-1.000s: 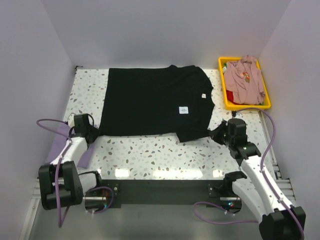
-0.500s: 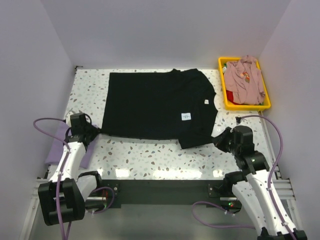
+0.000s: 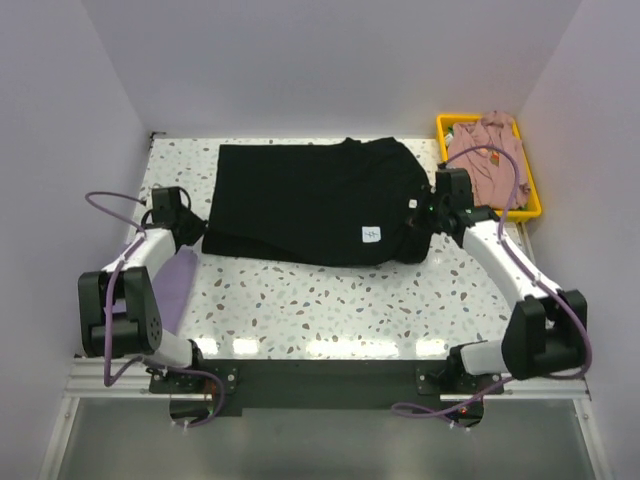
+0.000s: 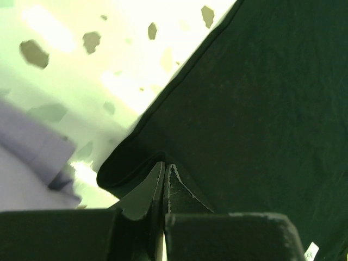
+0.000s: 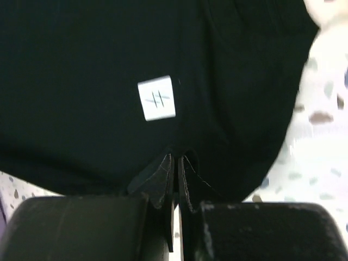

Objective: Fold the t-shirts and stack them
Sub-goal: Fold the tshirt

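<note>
The black t-shirt (image 3: 310,200) lies across the far half of the table, its near edge doubled over and its small white label (image 3: 372,233) facing up. My left gripper (image 3: 200,228) is shut on the shirt's near-left folded corner (image 4: 130,163). My right gripper (image 3: 420,215) is shut on the shirt's right side, just below the label (image 5: 156,98). The lavender t-shirt (image 3: 178,285) lies at the left edge, under my left arm, and shows in the left wrist view (image 4: 27,157). The dusty-pink t-shirt (image 3: 490,160) is bunched in the bin.
The yellow plastic bin (image 3: 535,200) stands at the far right corner, close behind my right arm. Purple walls close in the table on three sides. Speckled tabletop (image 3: 320,300) shows between the shirt and the arm bases.
Both grippers have moved away from the near edge toward the far side, carrying the black shirt's near hem up over itself. The shirt now looks shorter front to back.
</note>
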Robot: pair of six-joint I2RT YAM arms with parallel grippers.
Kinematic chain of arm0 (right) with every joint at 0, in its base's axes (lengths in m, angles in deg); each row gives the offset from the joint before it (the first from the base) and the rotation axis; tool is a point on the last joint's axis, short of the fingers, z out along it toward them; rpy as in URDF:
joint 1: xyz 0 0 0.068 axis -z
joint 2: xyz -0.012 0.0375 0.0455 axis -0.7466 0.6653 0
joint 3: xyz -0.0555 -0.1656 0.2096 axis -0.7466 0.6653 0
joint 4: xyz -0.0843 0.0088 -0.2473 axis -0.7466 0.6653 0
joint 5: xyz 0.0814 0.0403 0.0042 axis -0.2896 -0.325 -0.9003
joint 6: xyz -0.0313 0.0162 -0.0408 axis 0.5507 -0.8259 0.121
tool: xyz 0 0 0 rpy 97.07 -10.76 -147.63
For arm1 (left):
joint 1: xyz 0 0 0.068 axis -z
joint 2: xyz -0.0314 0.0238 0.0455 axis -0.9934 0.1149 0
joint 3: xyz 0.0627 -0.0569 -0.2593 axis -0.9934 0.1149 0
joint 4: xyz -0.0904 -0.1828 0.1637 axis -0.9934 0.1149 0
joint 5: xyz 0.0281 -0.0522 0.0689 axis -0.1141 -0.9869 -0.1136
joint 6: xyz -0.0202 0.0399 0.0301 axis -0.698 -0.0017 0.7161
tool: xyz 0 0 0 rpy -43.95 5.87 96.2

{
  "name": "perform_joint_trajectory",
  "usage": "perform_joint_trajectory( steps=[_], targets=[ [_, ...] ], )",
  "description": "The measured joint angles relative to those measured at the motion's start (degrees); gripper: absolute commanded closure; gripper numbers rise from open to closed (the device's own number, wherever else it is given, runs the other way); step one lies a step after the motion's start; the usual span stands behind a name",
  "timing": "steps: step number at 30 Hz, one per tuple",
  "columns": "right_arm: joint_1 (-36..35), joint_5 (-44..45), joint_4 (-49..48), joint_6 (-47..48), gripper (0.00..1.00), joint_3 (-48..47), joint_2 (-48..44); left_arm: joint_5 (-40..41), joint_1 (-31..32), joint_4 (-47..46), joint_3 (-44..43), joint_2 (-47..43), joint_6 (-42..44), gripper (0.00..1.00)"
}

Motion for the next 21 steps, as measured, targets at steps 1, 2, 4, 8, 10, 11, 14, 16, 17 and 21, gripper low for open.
perform_joint_trajectory(
  steps=[1, 2, 4, 8, 10, 11, 14, 16, 17, 21],
  targets=[
    [0.0, 0.04, -0.68, 0.37, 1.0, -1.97, 2.36, -0.07, 0.02, -0.17, -1.05, 1.31, 0.0, 1.0],
    [0.0, 0.11, -1.2, 0.72, 1.0, -4.09, 4.87, -0.13, 0.04, -0.44, -2.1, 2.71, 0.0, 1.0],
    [0.0, 0.31, -1.49, 1.29, 1.0, -7.28, 8.28, -0.2, 0.09, -0.66, -3.87, 4.96, 0.0, 1.0],
    [0.0, 0.7, -1.4, 1.99, 1.0, -13.11, 14.4, -0.39, 0.11, -0.98, -7.41, 9.18, -0.04, 1.0],
    [0.0, 1.55, -1.27, 2.19, 1.0, -15.91, 16.96, -0.48, 0.11, -0.94, -9.31, 11.28, -0.09, 1.0],
    [0.0, 1.75, -1.22, 2.27, 1.0, -17.05, 17.97, -0.52, 0.11, -0.94, -10.34, 12.31, -0.09, 1.0],
    [0.04, 2.51, -1.03, 2.51, 1.0, -19.98, 20.22, -0.61, 0.11, -0.94, -12.79, 14.53, -0.09, 1.0],
    [0.07, 3.06, -0.63, 2.6, 1.0, -21.7, 21.42, -0.63, 0.11, -0.85, -14.1, 15.47, -0.07, 1.0],
    [0.15, 3.1, -0.66, 2.67, 1.0, -22.67, 22.14, -0.63, 0.11, -0.83, -14.62, 15.87, -0.07, 1.0],
    [0.44, 3.17, -0.59, 2.8, 1.0, -24.57, 23.98, -0.63, 0.11, -0.85, -16.85, 17.77, -0.07, 1.0]
  ],
)
